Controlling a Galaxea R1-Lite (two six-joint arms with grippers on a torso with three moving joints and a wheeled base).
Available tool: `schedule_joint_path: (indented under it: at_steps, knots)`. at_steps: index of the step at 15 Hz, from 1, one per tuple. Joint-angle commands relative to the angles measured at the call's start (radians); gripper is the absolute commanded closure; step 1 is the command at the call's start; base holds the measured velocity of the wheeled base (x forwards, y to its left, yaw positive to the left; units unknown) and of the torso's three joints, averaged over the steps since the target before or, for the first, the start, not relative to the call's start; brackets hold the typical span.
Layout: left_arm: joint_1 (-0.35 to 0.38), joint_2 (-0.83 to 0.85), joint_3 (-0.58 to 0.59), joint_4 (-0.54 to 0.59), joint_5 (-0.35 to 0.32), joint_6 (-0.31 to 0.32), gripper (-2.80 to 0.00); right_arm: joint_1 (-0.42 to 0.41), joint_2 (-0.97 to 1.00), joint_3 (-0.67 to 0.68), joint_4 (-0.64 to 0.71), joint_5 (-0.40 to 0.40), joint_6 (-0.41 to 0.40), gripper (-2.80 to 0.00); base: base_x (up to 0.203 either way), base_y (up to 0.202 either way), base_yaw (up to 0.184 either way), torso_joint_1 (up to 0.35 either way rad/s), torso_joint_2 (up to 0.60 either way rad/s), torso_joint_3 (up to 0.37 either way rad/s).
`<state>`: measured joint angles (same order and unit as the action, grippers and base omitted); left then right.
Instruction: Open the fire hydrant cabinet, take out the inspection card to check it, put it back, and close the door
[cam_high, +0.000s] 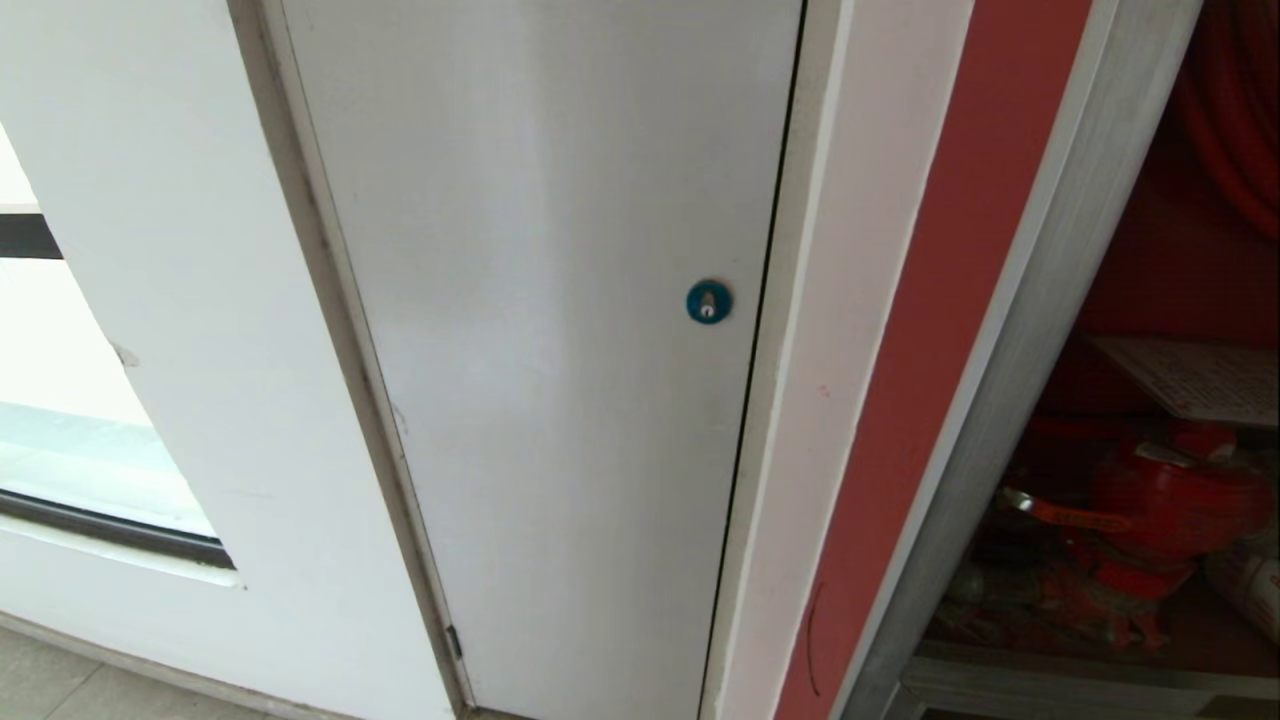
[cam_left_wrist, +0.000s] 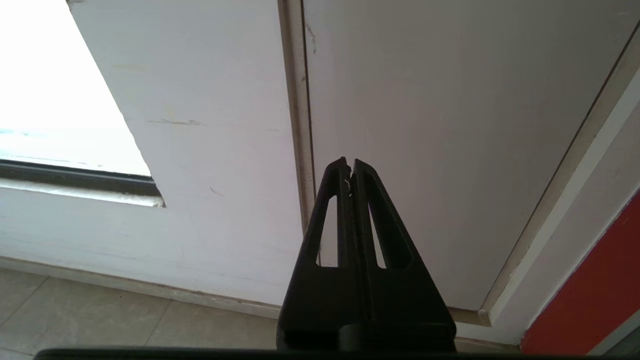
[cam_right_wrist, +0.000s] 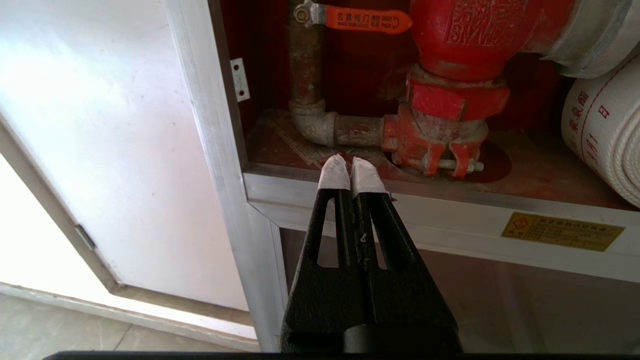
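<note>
Jaws on both of your grippers are sitting pressed together, holding nothing. Your right gripper, its fingertips wrapped in white tape, is pointing at the bottom ledge of the fire hydrant cabinet, just in front of its silver frame and not touching it as far as the right wrist view shows. Beyond the tips, the red interior is lying exposed: a red hydrant valve, a rusty pipe elbow, an orange lever handle and a coiled white hose at the side. A yellow label is sitting on the frame rail under the ledge. Your left gripper is hanging near the plain grey-white door, close to its hinge-side frame, above the tiled floor. From your head camera, that door's round blue lock is showing mid-picture, and the cabinet is standing to the right of it. Inside, the inspection card is lying flat above the red valve.
</note>
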<state>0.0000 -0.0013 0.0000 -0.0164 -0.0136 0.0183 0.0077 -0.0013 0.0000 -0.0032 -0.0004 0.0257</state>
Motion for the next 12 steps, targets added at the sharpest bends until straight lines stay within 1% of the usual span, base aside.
schedule_joint_path:
  at_steps: [1, 4, 7, 10, 12]
  knots:
    - [0.000, 0.001, 0.006, 0.000, 0.000, 0.000, 0.00, 0.000, 0.000, 0.000, 0.002, -0.003, -0.001, 0.00, 0.000, 0.000, 0.000, 0.000, 0.00, 0.000]
    - [0.000, 0.001, 0.006, 0.000, 0.000, 0.000, 0.00, 0.000, 0.001, -0.030, 0.011, -0.014, -0.001, 0.00, 0.000, 0.000, 0.000, 0.000, 0.00, 0.000]
    - [0.000, 0.001, 0.006, 0.000, 0.000, 0.000, 0.00, 0.000, 0.027, -0.113, 0.063, -0.037, -0.002, 0.00, 0.000, 0.000, 0.000, 0.000, 0.00, 0.000]
    - [0.000, 0.001, 0.006, 0.000, 0.000, 0.000, 0.00, 0.000, 0.127, -0.202, 0.076, -0.099, -0.005, 0.00, 0.000, 0.000, 0.000, 0.000, 0.00, 0.000]
    - [0.000, 0.001, 0.006, 0.000, 0.000, 0.000, 0.00, 0.001, 0.231, -0.260, 0.070, -0.169, -0.007, 0.00, 0.000, 0.000, 0.000, 0.000, 0.00, 0.000]
